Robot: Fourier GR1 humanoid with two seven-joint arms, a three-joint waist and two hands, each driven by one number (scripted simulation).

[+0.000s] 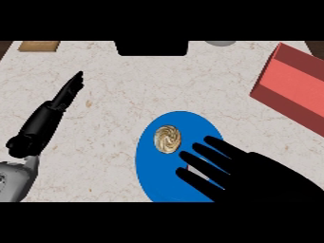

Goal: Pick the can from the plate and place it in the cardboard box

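A can (168, 139), seen from above as a round gold top, stands upright on the left part of a blue plate (166, 182). My right hand (262, 175) lies over the plate's right side with its fingers straight and spread, their tips just right of the can and apart from it. At the right edge lies the box (301, 92), which looks red and has an open top. My left hand (64, 97) rests on the counter at the left, fingers straight and pointing away, holding nothing.
A dark object (151, 47) sits at the counter's far edge in the middle. A brown board (39, 45) shows at the far left and a grey round object (221, 42) just right of the dark object. Pale marble counter (122, 95) lies between the hands.
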